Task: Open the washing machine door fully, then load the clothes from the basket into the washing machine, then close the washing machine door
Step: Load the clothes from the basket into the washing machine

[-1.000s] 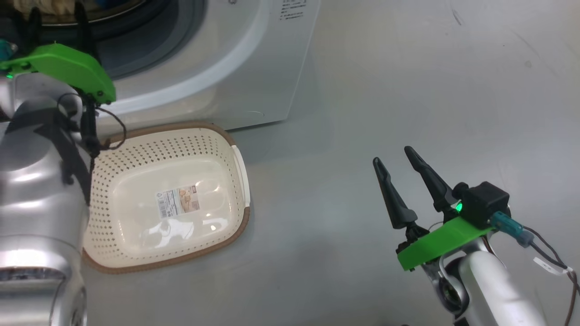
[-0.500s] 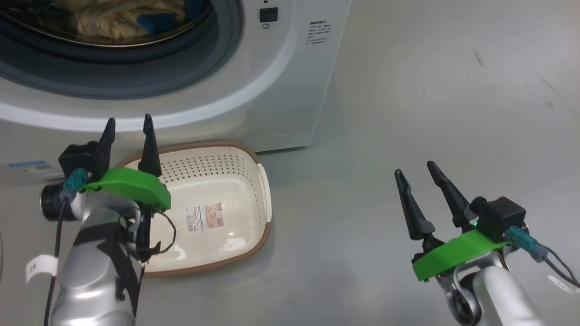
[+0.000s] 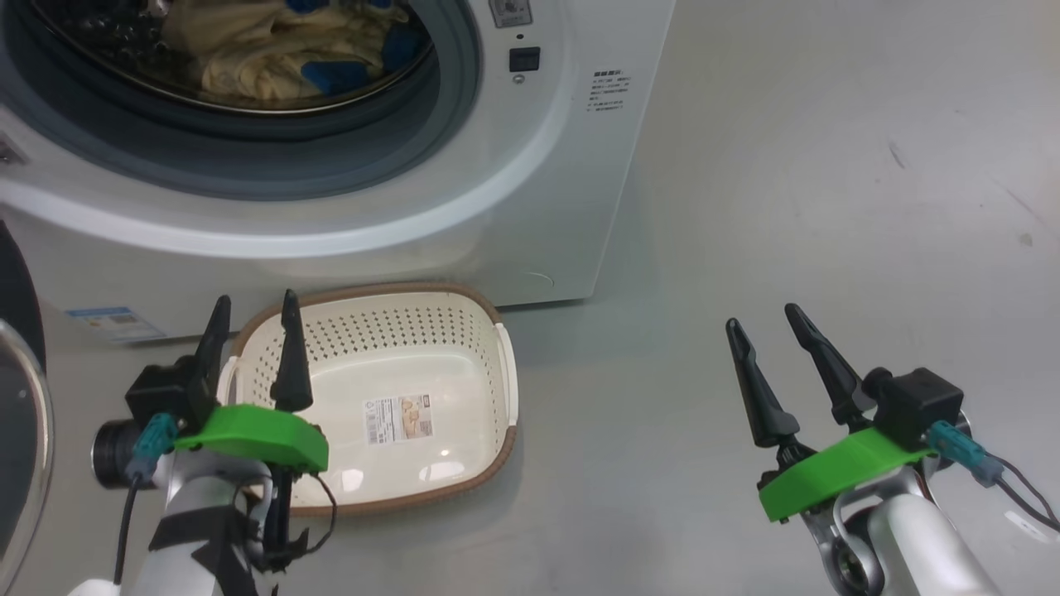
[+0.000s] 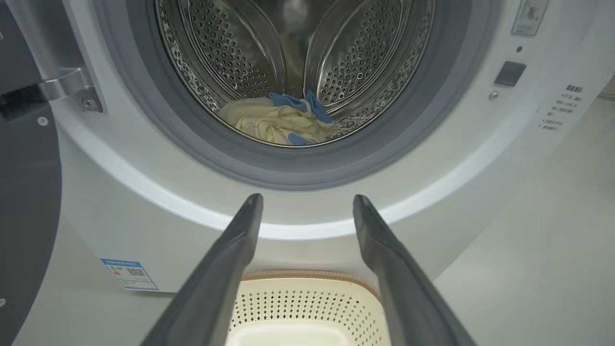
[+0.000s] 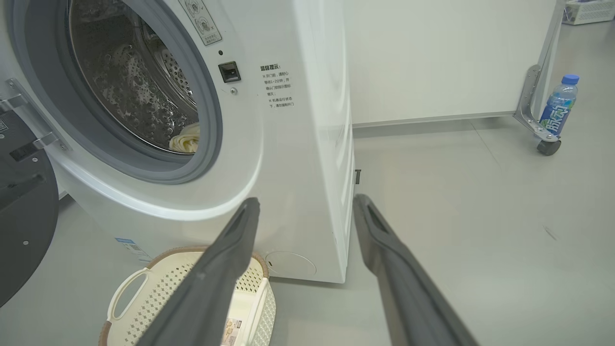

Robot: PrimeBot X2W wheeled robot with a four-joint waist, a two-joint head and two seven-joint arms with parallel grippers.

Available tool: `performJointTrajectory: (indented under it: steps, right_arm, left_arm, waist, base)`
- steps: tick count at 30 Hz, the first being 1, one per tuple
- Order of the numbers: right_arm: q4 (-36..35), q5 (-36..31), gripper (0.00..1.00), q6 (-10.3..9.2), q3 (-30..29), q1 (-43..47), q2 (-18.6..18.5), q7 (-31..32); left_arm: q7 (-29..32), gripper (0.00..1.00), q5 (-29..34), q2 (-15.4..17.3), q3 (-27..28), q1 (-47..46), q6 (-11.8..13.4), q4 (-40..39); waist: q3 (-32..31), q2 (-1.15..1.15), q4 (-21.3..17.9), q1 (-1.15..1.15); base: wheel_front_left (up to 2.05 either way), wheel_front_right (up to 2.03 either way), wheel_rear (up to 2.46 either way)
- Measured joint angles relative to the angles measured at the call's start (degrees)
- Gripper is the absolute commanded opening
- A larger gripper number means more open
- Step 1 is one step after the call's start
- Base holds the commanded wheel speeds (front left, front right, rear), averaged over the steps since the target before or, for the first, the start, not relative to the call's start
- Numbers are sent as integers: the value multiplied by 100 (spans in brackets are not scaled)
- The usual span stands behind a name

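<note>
Clearly, most of the task looks finished. In the head view, the washing machine (image 3: 530,207) stands with its mouth uncovered, and the clothes (image 3: 273,50) lie inside it as a pale-yellow heap with blue patches. The basket (image 3: 373,291) sits on the floor (image 3: 828,165) just in front of the machine and holds nothing except its label sticker (image 3: 400,416). The washing machine door (image 3: 16,397) shows at the left edge, swung wide away from the opening. So opening and loading appear done, and what is left seems to be only the closing of the door. The left end effector (image 3: 255,298) hovers above the left end of the basket, its two fingers apart with nothing between them. The door is near it on its left. The right end effector (image 3: 761,316) is also spread and empty, over bare floor, well apart from the basket and the door.

In the left wrist view, the fingers point at the lower front of the machine, below the grey gasket (image 4: 158,134). The clothes rest at the bottom of the drum (image 4: 230,57). The door with its metal hinge (image 4: 67,86) is at the far left, beside the fingers and not touched.

In the right wrist view, the open fingers frame the right front corner of the machine. The door is at the far left edge, well apart from this end effector, so the left arm seems better placed to push it shut.
</note>
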Motion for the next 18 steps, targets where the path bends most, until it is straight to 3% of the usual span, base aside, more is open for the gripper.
performJointTrajectory:
  steps: [18]
  right_arm:
    - [35,0,100,0,38,220,-58,0]
  left_arm:
    - [0,100,-303,-25,138,1303,127,-1072]
  waist:
    - [-380,0,56,0]
  base:
    - [0,0,0]
